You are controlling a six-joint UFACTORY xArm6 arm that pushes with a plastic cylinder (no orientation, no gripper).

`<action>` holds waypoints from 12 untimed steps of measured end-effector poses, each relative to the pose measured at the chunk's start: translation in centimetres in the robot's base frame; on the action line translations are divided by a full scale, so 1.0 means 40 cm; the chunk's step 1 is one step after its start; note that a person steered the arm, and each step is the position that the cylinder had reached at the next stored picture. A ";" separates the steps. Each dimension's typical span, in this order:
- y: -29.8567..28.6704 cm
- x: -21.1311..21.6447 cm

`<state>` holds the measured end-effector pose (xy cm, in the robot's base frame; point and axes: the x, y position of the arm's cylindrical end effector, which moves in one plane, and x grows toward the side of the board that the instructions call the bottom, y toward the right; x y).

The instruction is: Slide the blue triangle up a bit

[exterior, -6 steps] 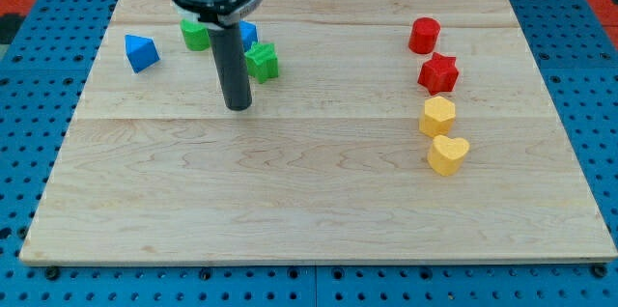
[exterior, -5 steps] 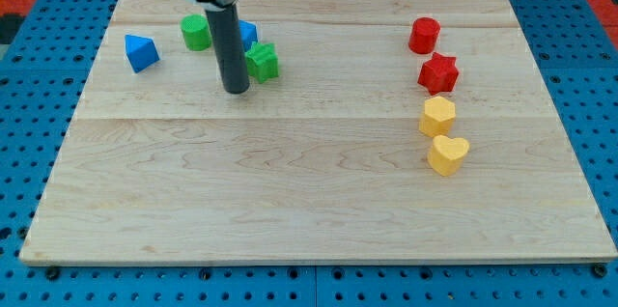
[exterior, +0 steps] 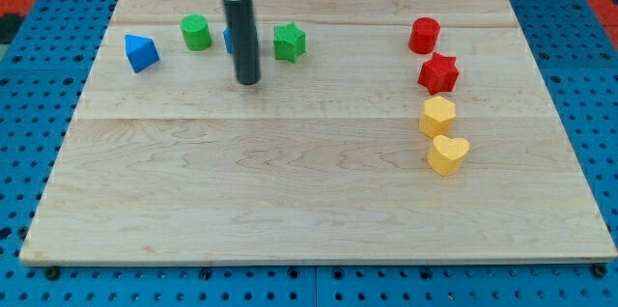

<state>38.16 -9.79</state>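
The blue triangle (exterior: 141, 52) lies near the left edge of the wooden board (exterior: 319, 181). My tip (exterior: 248, 81) rests on the board well to the triangle's right and slightly lower in the view. A second blue block (exterior: 229, 39) is mostly hidden behind the rod, just above the tip. A green cylinder (exterior: 196, 32) sits to the upper left of the tip. A green star (exterior: 289, 42) sits to its upper right.
At the view's right stand a red cylinder (exterior: 424, 35), a red star (exterior: 438, 73), a yellow hexagon (exterior: 436, 115) and a yellow heart (exterior: 447, 153) in a column. A blue pegboard surrounds the board.
My tip moved up and slightly right. The green star moved to the upper right, away from the hidden blue block. The blue triangle has not moved.
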 end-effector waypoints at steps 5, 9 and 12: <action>-0.014 -0.092; -0.152 0.111; -0.284 0.021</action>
<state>39.00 -21.15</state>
